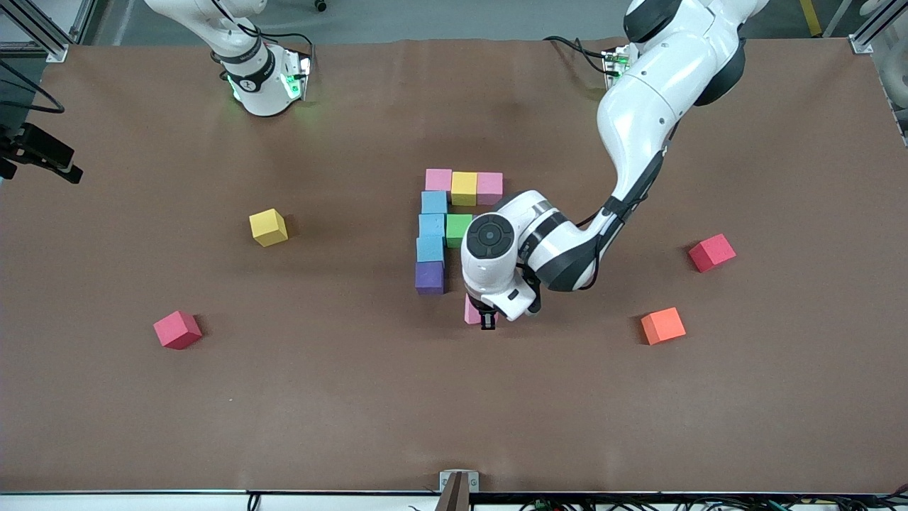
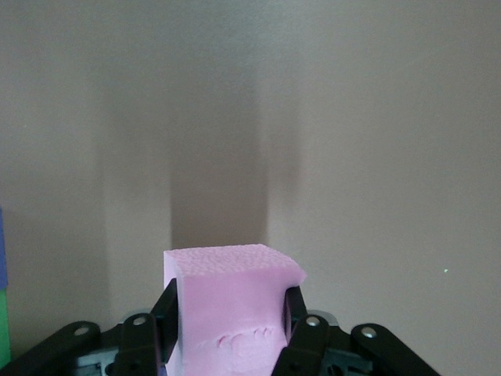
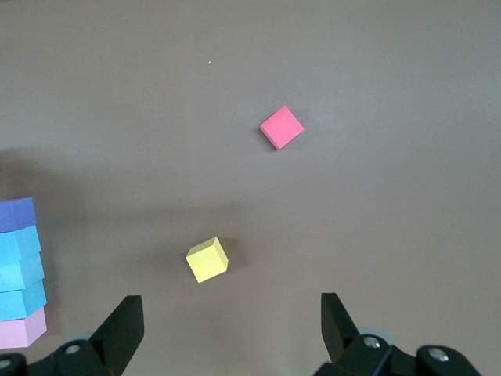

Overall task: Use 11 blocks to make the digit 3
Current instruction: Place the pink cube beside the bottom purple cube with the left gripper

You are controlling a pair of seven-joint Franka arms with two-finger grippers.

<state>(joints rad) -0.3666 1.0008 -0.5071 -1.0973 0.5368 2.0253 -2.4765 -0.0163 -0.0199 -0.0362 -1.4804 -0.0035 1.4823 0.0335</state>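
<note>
Gripping the pink block [image 2: 227, 305], the left end effector [image 1: 488, 321] sits clamped beside the purple block [image 1: 429, 277].

table [image 1: 142, 411]: brown matte top
partial digit 3 [image 1: 434, 234]: pink, yellow, pink bar; three light blue cubes and a purple one in a column; green cube beside the middle blue
loose yellow cube [image 1: 268, 227]: toward right arm's end
red cubes [image 1: 177, 330]: one at each end
orange cube [image 1: 662, 326]: toward left arm's end
</note>
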